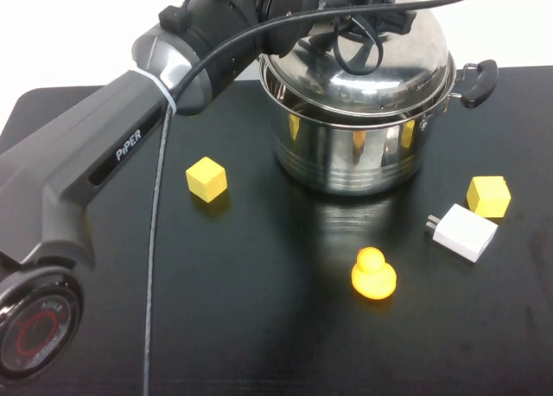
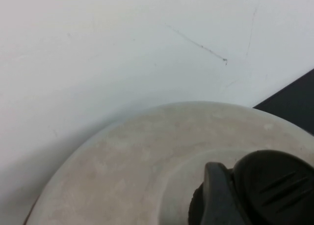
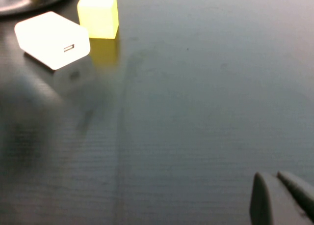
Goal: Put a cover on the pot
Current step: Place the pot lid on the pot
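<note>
Black table [image 1: 259, 327]; left gripper [image 1: 346, 7] stretched to 12 o'clock over lid [image 1: 389, 67], fingers unclear. Pot [image 1: 354, 150] upright, handles 3–9 o'clock. Right gripper [image 3: 284, 200] low over table, fingers together.

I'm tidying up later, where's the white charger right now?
In the high view, the white USB charger lies on the table's right side, just below a yellow cube, right of the rubber duck.

A white charger [image 3: 52, 39] lies on the black table [image 3: 206, 112], with a yellow cube [image 3: 98, 15] just beside it. Well apart from both, the dark tips of the right gripper [image 3: 282, 198] show at the frame's edge, close together over bare tabletop.
</note>
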`<state>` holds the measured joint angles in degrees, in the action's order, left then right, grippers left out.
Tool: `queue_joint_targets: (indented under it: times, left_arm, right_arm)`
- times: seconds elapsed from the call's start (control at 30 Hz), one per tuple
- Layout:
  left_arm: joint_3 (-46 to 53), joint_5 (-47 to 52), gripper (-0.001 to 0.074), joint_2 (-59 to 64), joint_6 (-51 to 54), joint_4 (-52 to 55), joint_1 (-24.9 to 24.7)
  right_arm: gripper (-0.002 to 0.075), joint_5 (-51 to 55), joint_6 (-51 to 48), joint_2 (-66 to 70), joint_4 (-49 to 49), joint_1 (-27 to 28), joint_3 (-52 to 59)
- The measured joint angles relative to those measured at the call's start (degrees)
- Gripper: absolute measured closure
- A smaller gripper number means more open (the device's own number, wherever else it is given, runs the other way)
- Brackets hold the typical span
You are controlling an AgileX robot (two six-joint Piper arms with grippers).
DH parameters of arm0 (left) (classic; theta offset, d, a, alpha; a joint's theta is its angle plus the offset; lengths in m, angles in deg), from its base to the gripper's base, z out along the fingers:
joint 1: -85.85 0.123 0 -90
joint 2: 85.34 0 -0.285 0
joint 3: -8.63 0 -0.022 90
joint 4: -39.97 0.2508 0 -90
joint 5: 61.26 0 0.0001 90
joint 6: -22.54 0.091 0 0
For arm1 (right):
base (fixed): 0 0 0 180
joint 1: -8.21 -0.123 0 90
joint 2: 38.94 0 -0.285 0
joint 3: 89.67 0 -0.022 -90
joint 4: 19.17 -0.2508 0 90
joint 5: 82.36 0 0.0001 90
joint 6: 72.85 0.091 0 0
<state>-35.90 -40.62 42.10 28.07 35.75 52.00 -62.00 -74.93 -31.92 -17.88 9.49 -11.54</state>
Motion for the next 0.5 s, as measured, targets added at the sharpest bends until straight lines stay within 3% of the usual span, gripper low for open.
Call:
queue_joint_targets:
  times: [0.5]
  left_arm:
    - [0.0,0.61,0.0402,1.74,-6.93,0.0,0.61]
  right_arm:
    - [0.0728,0.0,0.0,0.0,0.0,0.0,0.0]
